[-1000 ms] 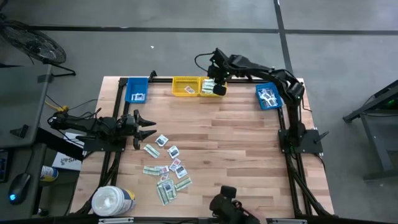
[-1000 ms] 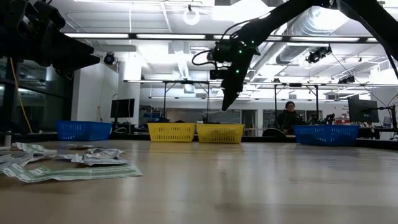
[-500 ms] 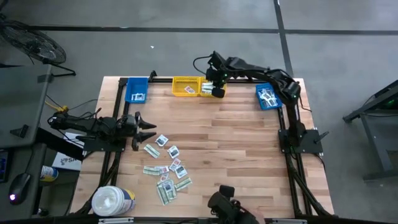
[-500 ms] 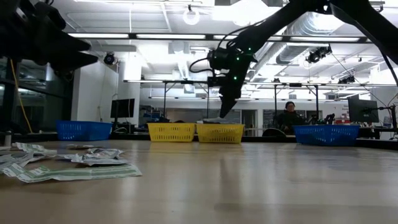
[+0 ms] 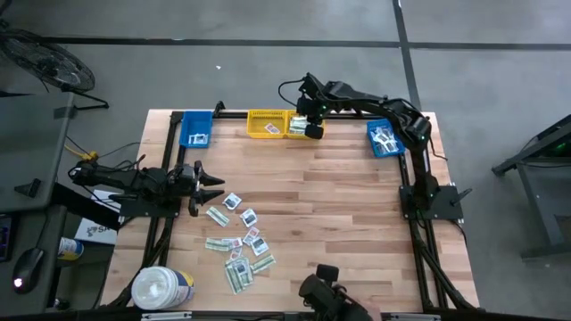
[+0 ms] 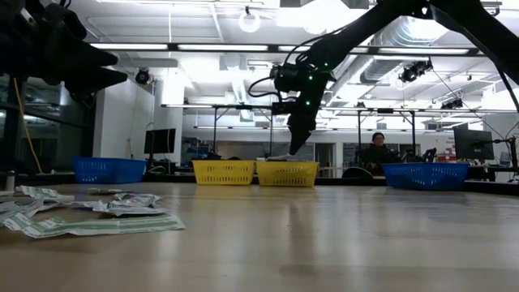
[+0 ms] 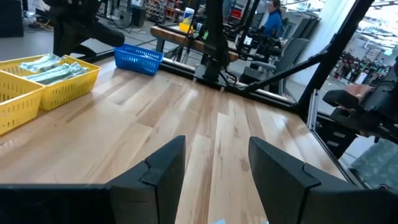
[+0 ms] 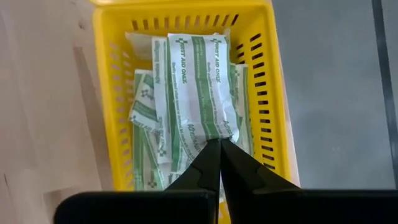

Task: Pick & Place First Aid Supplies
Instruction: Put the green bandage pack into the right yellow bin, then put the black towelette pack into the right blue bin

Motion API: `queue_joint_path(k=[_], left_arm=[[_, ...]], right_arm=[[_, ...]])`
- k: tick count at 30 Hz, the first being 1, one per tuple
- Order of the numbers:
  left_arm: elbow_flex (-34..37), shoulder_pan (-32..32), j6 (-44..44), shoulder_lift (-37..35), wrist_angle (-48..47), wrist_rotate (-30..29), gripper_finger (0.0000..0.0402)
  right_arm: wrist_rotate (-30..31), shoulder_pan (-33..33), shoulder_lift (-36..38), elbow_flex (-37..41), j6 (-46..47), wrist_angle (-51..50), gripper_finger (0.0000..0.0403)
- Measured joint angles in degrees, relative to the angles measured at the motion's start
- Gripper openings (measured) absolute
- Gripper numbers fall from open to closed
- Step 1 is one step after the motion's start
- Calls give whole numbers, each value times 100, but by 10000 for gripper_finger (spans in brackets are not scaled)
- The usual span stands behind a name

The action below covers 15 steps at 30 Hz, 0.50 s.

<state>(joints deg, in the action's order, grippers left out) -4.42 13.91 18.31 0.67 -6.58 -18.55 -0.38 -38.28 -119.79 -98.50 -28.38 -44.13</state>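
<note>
R gripper [image 8: 220,144]: fingers pinched on green-white strip [image 8: 198,87] over far yellow bin [image 8: 275,93]. L gripper [image 7: 214,165]: fingers apart, empty, left of packets [image 5: 239,242].

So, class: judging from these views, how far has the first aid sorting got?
Done: green-striped strips fill a yellow bin, and the blue bins hold some packets. In hand: the right gripper, over that yellow bin, is pinched on a green-white strip. Left: a scatter of packets on the table near the open left gripper.
</note>
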Motion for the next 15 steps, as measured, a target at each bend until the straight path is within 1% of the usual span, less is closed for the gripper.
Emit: queue_joint_path(k=[3,6,15], left_arm=[[0,-2,0,0,1,0,177],[0,-1,0,0,1,-3,177],[-1,0,2,0,4,-16,177]], right_arm=[[-4,0,0,0,120,33,12],[-20,0,0,0,134,9,34],[-147,0,38,0,224,-37,135]])
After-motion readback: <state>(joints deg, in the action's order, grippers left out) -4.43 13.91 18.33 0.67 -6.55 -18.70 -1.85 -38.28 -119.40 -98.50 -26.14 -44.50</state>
